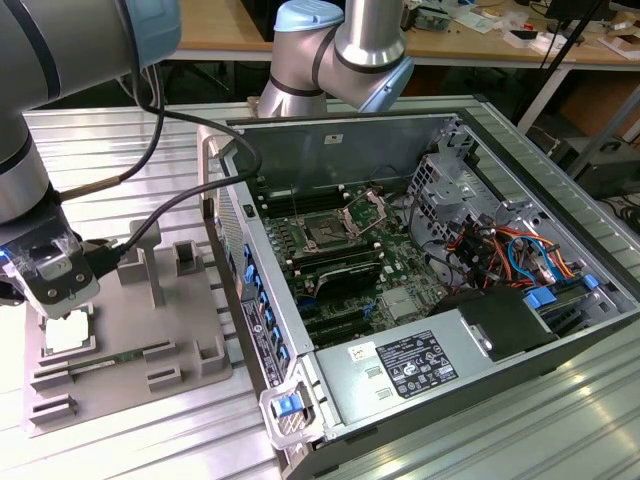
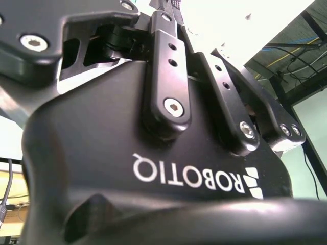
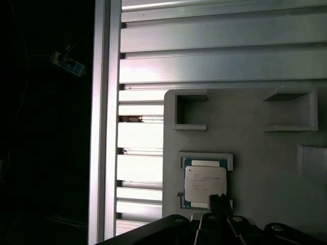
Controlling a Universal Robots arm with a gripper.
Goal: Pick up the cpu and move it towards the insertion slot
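Gripper (image 1: 60,305) hangs close over the cpu (image 3: 205,186), which lies flat in a shallow seat near the grey fixture plate's (image 1: 190,310) edge toward the exterior view's left. The pincer is closed. The insertion slot (image 1: 325,233) sits well apart on the green board inside the open computer case (image 1: 520,200), its metal retention frame (image 1: 365,212) raised.
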